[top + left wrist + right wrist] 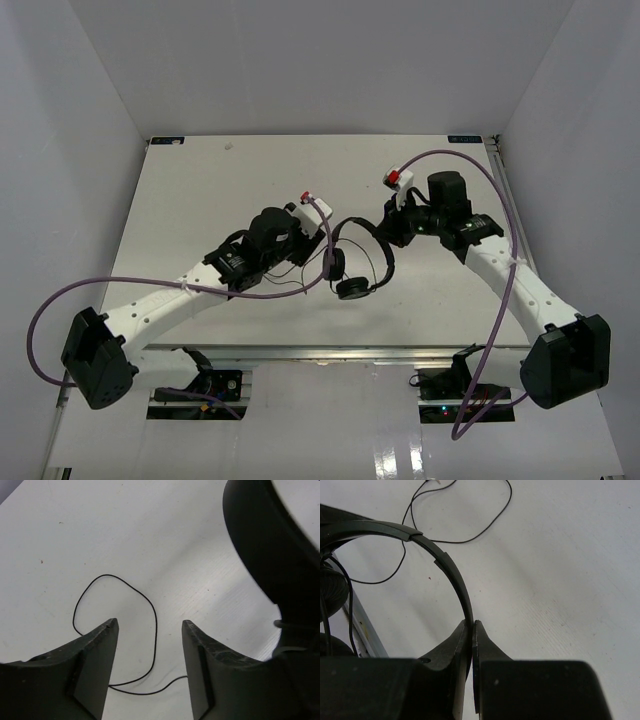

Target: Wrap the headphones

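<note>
The black headphones [362, 262] hang just above the middle of the white table [200, 190], their two earcups [352, 288] hanging toward the near side. My right gripper [391, 229] is shut on the thin headband [445, 565], which runs straight in between its fingertips [471, 626]. My left gripper [315, 255] is beside the left earcup [270, 545] and stands open [150, 623] with nothing between its fingers. The thin black cord [155, 630] lies in a loose loop on the table below them. More of the cord [485, 530] curls on the table beyond the headband.
Thick purple cables [470, 160] loop off both arms, one [327, 235] passing close to the headphones. A metal rail [330, 352] marks the table's near edge. White walls close in the table on three sides.
</note>
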Robot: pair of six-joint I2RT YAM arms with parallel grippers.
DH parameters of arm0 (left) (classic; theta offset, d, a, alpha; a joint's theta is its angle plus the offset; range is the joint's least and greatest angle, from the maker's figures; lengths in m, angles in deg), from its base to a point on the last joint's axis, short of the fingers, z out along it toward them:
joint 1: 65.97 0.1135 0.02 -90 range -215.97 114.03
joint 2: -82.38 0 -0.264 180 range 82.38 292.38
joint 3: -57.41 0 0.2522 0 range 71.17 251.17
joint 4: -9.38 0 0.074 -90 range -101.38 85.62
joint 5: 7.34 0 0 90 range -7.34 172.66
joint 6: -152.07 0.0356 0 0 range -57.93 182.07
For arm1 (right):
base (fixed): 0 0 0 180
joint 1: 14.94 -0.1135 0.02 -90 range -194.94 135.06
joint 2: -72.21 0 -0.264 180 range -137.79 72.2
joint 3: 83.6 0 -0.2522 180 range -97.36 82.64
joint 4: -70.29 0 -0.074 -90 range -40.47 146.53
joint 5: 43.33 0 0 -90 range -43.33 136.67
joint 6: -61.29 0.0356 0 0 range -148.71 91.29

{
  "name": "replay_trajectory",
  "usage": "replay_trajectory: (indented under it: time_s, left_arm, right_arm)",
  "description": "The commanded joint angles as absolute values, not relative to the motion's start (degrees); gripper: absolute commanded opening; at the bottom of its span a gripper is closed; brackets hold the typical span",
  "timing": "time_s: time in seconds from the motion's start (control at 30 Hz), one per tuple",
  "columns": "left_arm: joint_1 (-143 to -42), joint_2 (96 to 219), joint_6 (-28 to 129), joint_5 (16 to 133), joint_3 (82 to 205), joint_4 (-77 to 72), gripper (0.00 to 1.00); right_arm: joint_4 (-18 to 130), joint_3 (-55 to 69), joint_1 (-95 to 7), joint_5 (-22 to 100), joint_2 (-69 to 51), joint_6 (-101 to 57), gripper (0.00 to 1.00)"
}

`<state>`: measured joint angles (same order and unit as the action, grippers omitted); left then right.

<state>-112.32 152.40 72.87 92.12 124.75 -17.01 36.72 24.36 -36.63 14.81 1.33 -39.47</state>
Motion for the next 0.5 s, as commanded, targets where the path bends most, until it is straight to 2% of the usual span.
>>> replay_trajectory:
  time_s: [0.0,0.17,0.47]
  left_arm:
    - [-110.9,148.7,68.8,86.7,121.0,-10.9,0.68]
    - [-108.6,145.5,65.7,85.4,117.8,-6.4,0.82]
    - [-103.1,142.3,59.6,94.0,119.6,-11.5,0.88]
  right_arm:
    - [35.4,18.5,-35.0,7.6,1.8,-35.0,0.08]
    - [33.4,15.8,-34.1,6.1,2.1,-34.1,0.08]
    - [32.4,16.2,-33.3,4.3,2.2,-32.8,0.08]
